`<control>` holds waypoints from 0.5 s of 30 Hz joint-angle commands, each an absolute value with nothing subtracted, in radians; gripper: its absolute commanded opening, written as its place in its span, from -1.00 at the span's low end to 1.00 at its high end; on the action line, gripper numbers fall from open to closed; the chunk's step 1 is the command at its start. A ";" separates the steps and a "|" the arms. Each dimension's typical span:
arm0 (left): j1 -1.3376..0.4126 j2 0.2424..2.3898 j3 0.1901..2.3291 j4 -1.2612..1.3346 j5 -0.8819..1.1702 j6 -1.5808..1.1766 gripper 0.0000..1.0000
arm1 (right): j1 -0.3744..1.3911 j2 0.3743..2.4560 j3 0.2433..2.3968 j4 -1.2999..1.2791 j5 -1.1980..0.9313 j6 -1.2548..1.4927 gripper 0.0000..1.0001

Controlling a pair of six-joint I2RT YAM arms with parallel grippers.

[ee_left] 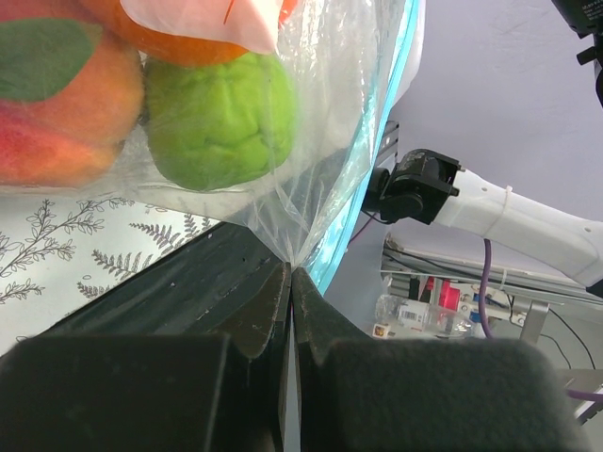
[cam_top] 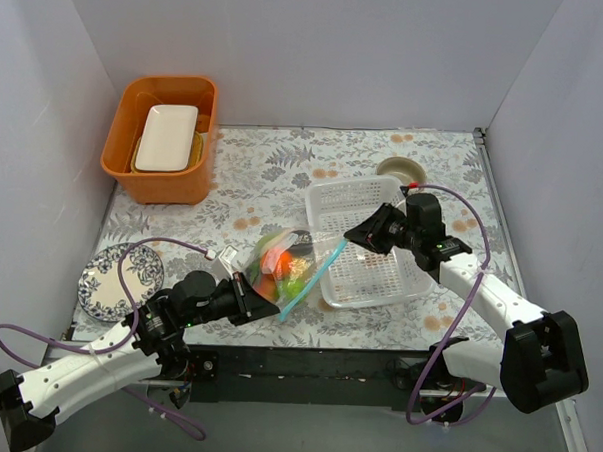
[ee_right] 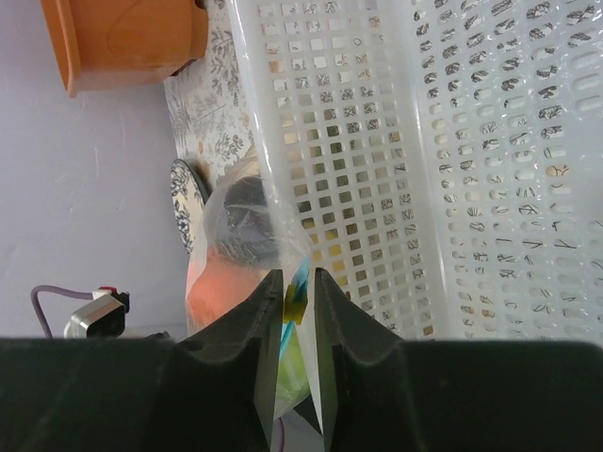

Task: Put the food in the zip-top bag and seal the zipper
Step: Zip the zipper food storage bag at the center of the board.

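Note:
The clear zip-top bag [cam_top: 280, 265] hangs stretched between my two grippers, left of the white basket. It holds the food: a green piece [ee_left: 221, 118], a peach [ee_left: 57, 104], an orange piece and a dark round one [ee_right: 250, 231]. My left gripper [cam_top: 271, 309] is shut on the bag's lower corner [ee_left: 290, 250], at the near end of the teal zipper [cam_top: 314, 277]. My right gripper [cam_top: 349, 238] sits at the strip's far end. Its jaws stand narrow, with the teal strip [ee_right: 304, 271] and a small yellow tab [ee_right: 295, 304] pinched between them.
The white perforated basket [cam_top: 315, 193] lies under and beside my right gripper. An orange bin [cam_top: 188, 186] with a white tray [cam_top: 167, 137] stands at the back left. A patterned plate [cam_top: 104, 282] lies at the left and a small bowl [cam_top: 401, 170] at the back right.

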State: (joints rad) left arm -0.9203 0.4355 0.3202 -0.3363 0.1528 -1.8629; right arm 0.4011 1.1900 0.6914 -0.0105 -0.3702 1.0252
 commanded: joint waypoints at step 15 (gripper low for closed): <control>-0.927 0.446 0.327 -0.325 0.149 -1.848 -1.00 | 0.400 1.151 0.716 -0.026 -0.379 1.006 -0.83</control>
